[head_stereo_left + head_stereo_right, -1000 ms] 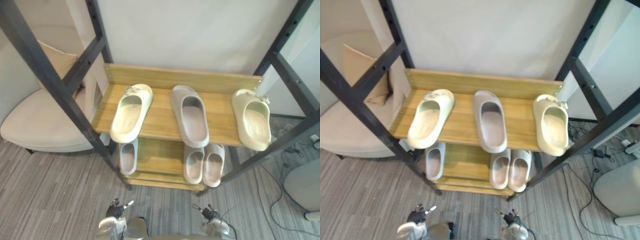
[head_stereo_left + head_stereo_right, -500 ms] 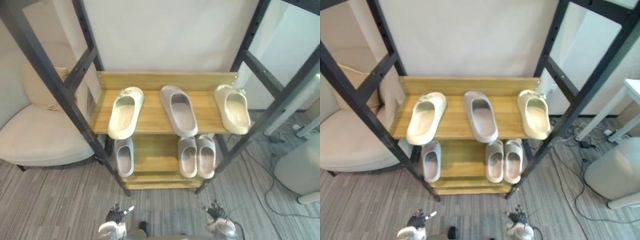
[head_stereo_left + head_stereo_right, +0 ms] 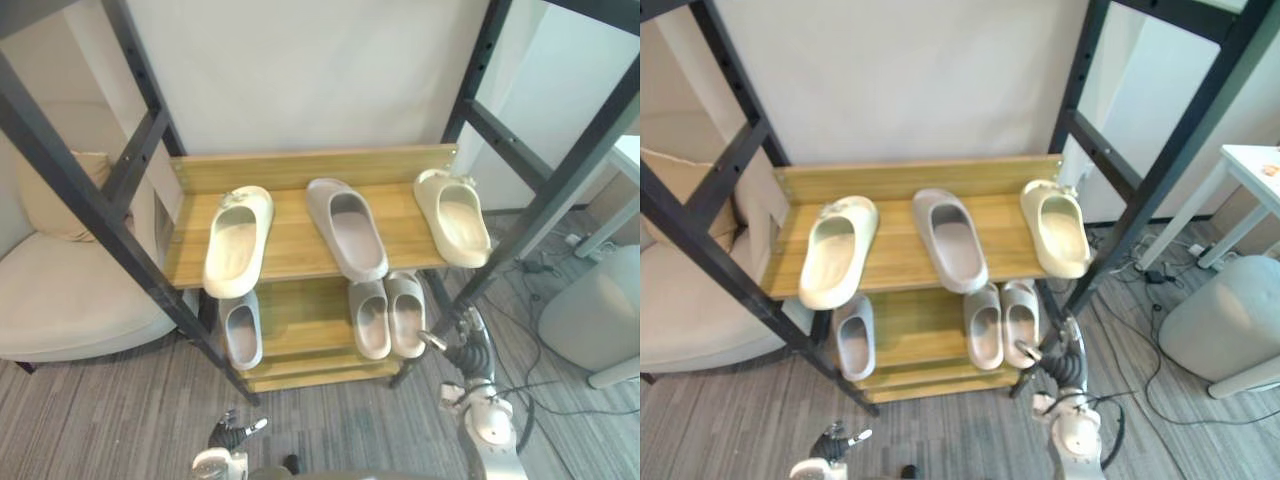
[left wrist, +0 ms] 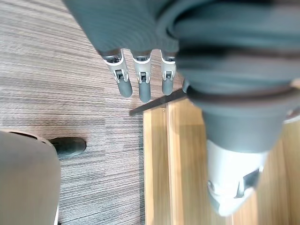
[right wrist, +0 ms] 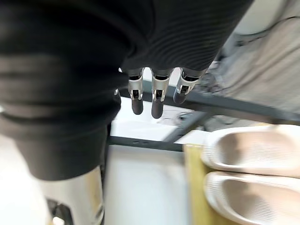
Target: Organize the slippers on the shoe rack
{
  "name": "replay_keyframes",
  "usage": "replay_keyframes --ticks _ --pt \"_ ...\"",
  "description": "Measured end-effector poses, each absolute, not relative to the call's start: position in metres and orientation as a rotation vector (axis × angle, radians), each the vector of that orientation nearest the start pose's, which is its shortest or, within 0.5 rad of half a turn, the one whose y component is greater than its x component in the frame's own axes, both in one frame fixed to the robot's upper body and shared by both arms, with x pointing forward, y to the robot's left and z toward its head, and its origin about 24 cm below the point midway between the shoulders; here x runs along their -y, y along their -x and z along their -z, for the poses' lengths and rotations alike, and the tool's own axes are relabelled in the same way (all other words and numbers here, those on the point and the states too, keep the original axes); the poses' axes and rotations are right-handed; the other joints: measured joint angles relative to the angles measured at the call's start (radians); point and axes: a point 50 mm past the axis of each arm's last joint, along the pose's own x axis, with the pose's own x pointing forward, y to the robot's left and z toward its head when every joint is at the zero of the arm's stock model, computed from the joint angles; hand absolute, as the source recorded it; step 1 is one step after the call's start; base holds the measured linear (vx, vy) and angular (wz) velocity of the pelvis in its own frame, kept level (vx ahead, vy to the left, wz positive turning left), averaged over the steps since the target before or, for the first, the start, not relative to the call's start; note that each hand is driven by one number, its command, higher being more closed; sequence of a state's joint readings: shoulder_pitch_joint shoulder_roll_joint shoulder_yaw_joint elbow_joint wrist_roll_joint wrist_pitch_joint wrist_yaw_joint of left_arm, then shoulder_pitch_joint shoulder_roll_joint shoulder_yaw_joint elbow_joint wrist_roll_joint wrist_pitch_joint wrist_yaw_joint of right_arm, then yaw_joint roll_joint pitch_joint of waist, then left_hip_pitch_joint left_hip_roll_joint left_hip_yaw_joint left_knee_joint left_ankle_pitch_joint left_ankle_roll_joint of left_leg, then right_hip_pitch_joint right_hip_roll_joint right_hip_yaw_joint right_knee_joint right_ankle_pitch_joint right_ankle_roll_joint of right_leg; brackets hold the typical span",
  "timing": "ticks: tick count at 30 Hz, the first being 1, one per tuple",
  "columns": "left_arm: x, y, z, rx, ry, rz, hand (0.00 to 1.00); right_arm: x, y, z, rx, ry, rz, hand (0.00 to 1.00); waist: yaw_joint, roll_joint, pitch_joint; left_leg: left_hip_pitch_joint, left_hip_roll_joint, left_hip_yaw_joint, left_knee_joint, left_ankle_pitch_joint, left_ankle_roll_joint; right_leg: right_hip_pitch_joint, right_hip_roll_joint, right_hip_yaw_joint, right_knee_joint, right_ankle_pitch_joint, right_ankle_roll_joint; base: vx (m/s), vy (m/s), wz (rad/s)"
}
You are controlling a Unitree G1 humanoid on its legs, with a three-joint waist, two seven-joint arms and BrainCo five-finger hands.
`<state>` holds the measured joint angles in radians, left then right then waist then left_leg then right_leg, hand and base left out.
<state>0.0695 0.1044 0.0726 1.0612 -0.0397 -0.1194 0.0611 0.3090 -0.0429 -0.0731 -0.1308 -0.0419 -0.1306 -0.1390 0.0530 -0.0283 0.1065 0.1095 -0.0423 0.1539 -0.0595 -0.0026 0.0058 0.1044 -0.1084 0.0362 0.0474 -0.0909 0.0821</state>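
On the upper shelf [image 3: 292, 238]: you are looking at three slippers lying apart from one another with their toes pointing toward the back board: a left cream slipper [image 3: 238, 242], a middle grey slipper [image 3: 347, 227] and a right cream slipper [image 3: 452, 216].
On the lower shelf [image 3: 305, 322]: a single grey slipper [image 3: 241, 331] is sitting at the left end, under the left cream slipper. A grey pair [image 3: 388, 316] is lying side by side at the right end.
Shoe rack [image 3: 118, 190]: its dark metal posts are framing the two wooden shelves.
Right hand [image 3: 468, 352]: it is hovering by the rack's front right post, just beside the grey pair. Your wrist view is showing its fingers [image 5: 157, 96] straight, touching and holding nothing.
Left hand [image 3: 232, 432]: it is hanging low over the floor [image 3: 110, 420] in front of the rack. Its fingers [image 4: 143, 82] are straight and empty too.
Around the rack: a cream armchair [image 3: 70, 290] is standing to the left and a grey rounded stool [image 3: 595, 320] to the right.
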Motion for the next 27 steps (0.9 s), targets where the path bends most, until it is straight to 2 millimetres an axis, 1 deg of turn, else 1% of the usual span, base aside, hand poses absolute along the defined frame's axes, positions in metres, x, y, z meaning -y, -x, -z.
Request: replay_keyframes --ticks 1,2,3,8,14,17,20,22,24,25,26,27 --pt "-0.203 -0.107 0.155 -0.997 -0.067 -0.196 0.0 0.197 -0.189 -0.034 0.032 0.123 0.265 0.0 0.0 0.002 -0.001 -0.001 0.0 -0.003 0.002 -0.003 -0.003 0.0 0.0 0.0 -0.002 0.0 0.0 0.0 0.0 0.0" --pt "-0.203 -0.107 0.155 -0.997 -0.068 -0.195 0.0 0.197 -0.189 -0.036 0.043 0.123 0.263 0.0 0.0 0.002 -0.001 -0.001 0.0 -0.003 0.002 -0.004 -0.004 0.0 0.0 0.0 -0.003 0.0 0.0 -0.03 -0.032 0.0" --pt "-0.203 -0.107 0.155 -0.997 -0.07 -0.191 0.0 0.197 -0.192 -0.046 0.091 0.131 0.255 0.0 0.0 0.003 -0.002 -0.001 0.0 -0.005 0.004 -0.007 -0.006 0.0 0.0 0.0 -0.003 0.0 0.0 -0.03 -0.024 -0.01" --pt "-0.203 -0.107 0.155 -0.995 -0.075 -0.18 0.0 0.197 -0.204 -0.075 0.242 0.155 0.222 0.0 0.001 0.003 -0.002 0.0 -0.005 -0.024 0.01 -0.006 -0.004 0.008 -0.006 -0.008 -0.002 0.0 0.0 -0.03 -0.02 0.07" --pt "-0.205 -0.108 0.154 -0.981 -0.079 -0.18 0.0 0.193 -0.224 -0.103 0.373 0.167 0.171 0.0 0.006 -0.003 0.001 0.002 -0.014 -0.058 0.011 -0.006 -0.003 0.022 -0.016 -0.029 -0.002 0.0 0.003 -0.04 -0.018 0.11" --pt "-0.209 -0.108 0.153 -0.978 -0.088 -0.185 0.0 0.188 -0.233 -0.116 0.43 0.161 0.13 0.0 0.007 -0.01 0.007 0.003 -0.018 -0.072 0.01 -0.005 -0.002 0.026 -0.018 -0.034 -0.002 -0.001 0.005 -0.03 -0.018 0.06" --pt "-0.215 -0.106 0.152 -0.983 -0.099 -0.186 0.0 0.184 -0.242 -0.129 0.484 0.172 0.087 0.0 0.015 -0.017 0.014 0.002 -0.021 -0.081 0.009 -0.004 -0.001 0.026 -0.019 -0.037 -0.002 -0.003 0.008 -0.01 -0.012 0.03" --pt "-0.22 -0.094 0.155 -1.02 -0.116 -0.184 0.0 0.185 -0.249 -0.138 0.516 0.178 0.065 0.0 0.018 -0.02 0.017 0.0 -0.022 -0.082 0.005 -0.004 0.0 0.023 -0.02 -0.038 -0.003 -0.005 0.01 0.0 0.0 0.0" --pt "-0.224 -0.076 0.159 -1.073 -0.129 -0.189 0.0 0.186 -0.257 -0.147 0.541 0.207 0.047 0.0 0.02 -0.022 0.019 -0.003 -0.024 -0.085 -0.002 -0.001 0.004 0.018 -0.021 -0.041 -0.003 -0.008 0.013 0.02 -0.013 0.04" --pt "-0.227 -0.063 0.161 -1.116 -0.137 -0.195 0.0 0.185 -0.265 -0.15 0.544 0.224 0.034 0.0 0.023 -0.028 0.024 -0.004 -0.025 -0.091 -0.008 0.001 0.007 0.017 -0.021 -0.05 -0.006 -0.009 0.013 0.03 -0.025 0.12" --pt "-0.227 -0.055 0.163 -1.147 -0.136 -0.199 0.0 0.186 -0.271 -0.151 0.538 0.236 0.027 0.0 0.029 -0.032 0.029 -0.008 -0.027 -0.097 -0.01 0.004 0.011 0.017 -0.022 -0.054 -0.009 -0.01 0.013 0.03 -0.03 0.19" --pt "-0.228 -0.052 0.163 -1.153 -0.14 -0.2 0.0 0.188 -0.275 -0.152 0.532 0.238 0.028 0.0 0.036 -0.036 0.031 -0.015 -0.028 -0.107 -0.011 0.007 0.016 0.015 -0.023 -0.061 -0.012 -0.01 0.013 0.04 -0.03 0.21"
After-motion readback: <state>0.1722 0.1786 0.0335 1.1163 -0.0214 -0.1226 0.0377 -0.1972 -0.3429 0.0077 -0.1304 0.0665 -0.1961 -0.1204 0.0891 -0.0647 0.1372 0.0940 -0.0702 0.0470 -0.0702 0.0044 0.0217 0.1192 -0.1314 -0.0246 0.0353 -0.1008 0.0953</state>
